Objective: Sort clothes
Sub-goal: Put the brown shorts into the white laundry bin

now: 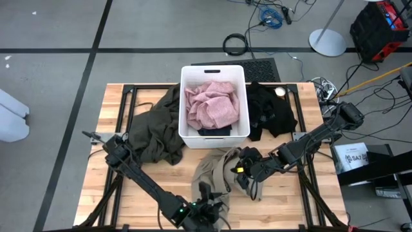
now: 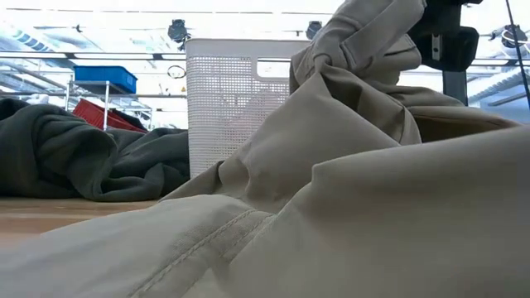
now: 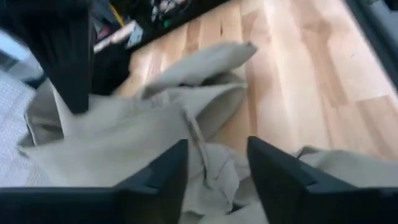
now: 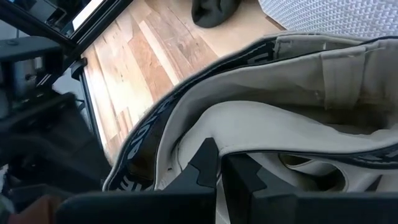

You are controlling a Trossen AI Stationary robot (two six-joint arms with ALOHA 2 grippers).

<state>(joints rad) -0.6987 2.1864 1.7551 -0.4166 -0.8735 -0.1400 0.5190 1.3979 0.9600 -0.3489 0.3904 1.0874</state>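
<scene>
I find the crumpled khaki tan fabric garment on the wooden table's front, before the white perforated plastic bin. My right gripper is clamped on its dark-lined waistband; my left gripper stands parted above the cloth. I should lift slowly, avoiding snagging. The waistband lettering is unreadable.

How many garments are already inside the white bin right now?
2 visible: a pale pink garment filling most of the white bin, and a dark garment showing at its near edge under the pink. More may be hidden beneath.
</scene>
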